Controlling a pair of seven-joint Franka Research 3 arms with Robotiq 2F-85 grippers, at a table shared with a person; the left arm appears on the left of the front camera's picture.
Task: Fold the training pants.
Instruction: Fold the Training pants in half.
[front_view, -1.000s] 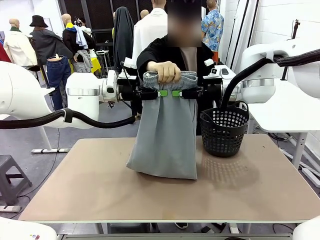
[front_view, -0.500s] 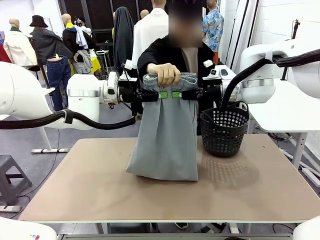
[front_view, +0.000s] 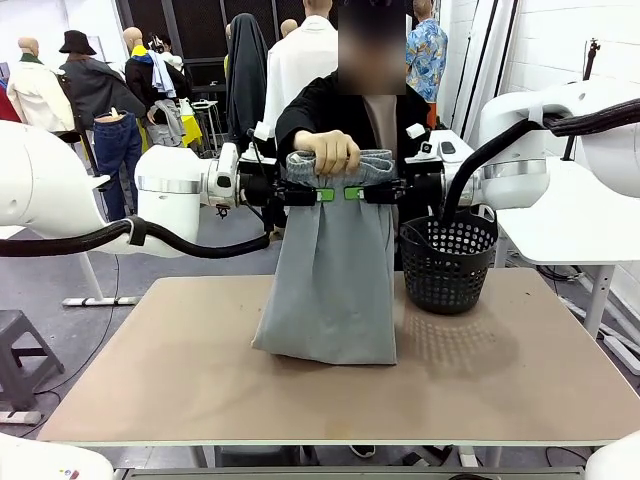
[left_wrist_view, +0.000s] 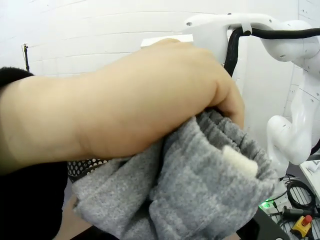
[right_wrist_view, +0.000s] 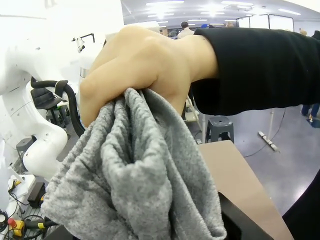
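Front view: pants (front_view: 330, 280) hang between the two arms. Left end effector (front_view: 321, 194) and right end effector (front_view: 357, 192) are both pressed together, pinching the fabric just under the waistband, nearly tip to tip. A person's hand (front_view: 328, 150) grips the gathered waistband directly above them. Both wrist views show that hand bunching grey cloth right in front of the fingers.

Step in hand, as I read it: taking the pants over from the person before laying them out. To do it well:
- hold the pinch firm until the hand lets go
- move both end effectors level and together so the cloth doesn't skew
- lower slowly, letting the legs lie out flat on the surface (front_view: 180, 380) beneath
- stay off the basket (front_view: 448, 262), below and outboard of the right end effector

Orientation: long axis vertical. Waistband is up at the end effectors, leg ends down. Bottom edge hangs free above the surface straight below them. Broad face is toward the robot, and the legs seem stacked.
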